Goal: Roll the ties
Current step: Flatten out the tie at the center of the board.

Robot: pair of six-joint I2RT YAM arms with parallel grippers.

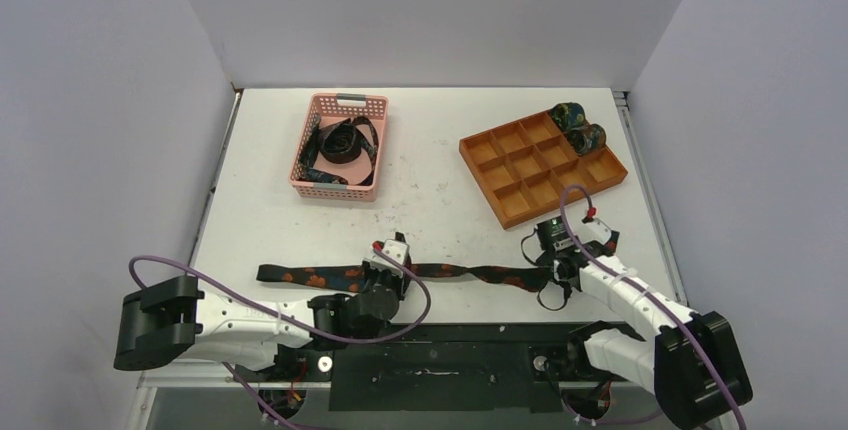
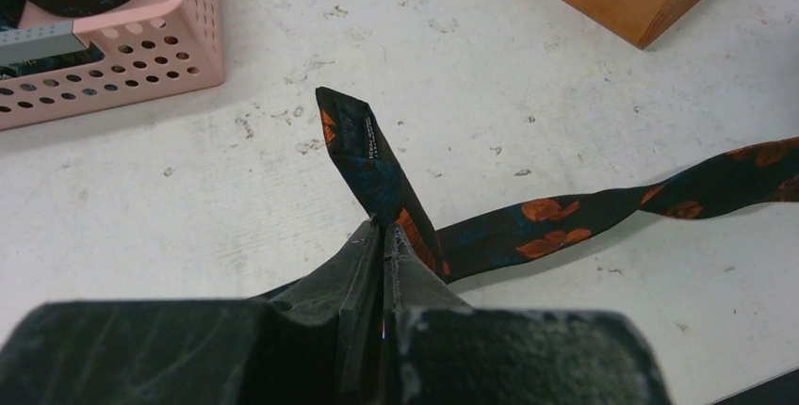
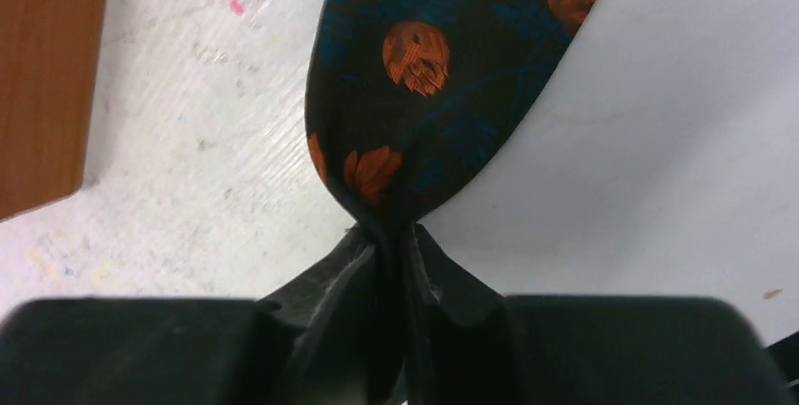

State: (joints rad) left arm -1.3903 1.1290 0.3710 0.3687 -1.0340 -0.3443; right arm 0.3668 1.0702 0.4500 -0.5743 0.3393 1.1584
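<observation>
White table (image 1: 440, 210) under everything, scuffed. Far right on it, orange tray (image 1: 540, 162) with two rolls (image 1: 577, 127) in its far corner. Far left, pink basket (image 1: 300, 155) heaped with loose ties (image 1: 343, 143). Along the near edge, one tie (image 1: 470, 272), dark with orange motifs, laid out flat with a twist partway, reaching past the left arm on both sides. How that stretch folds or joins, impossible to tell.

Left gripper (image 2: 386, 228) clenched on a pointed end of it, tip poking up beyond the jaws. Right gripper (image 3: 391, 234) clamped on bunched cloth at the right end, fabric fanning wider beyond the jaws.

Probably soft, light, limp and a little slick: nothing stiff to push against, apt to twist, sag and slide. Best taken at the narrow end, pinched flat across the full width, then wound under light tension from the other grip. Any slack likely to loosen the coil.
</observation>
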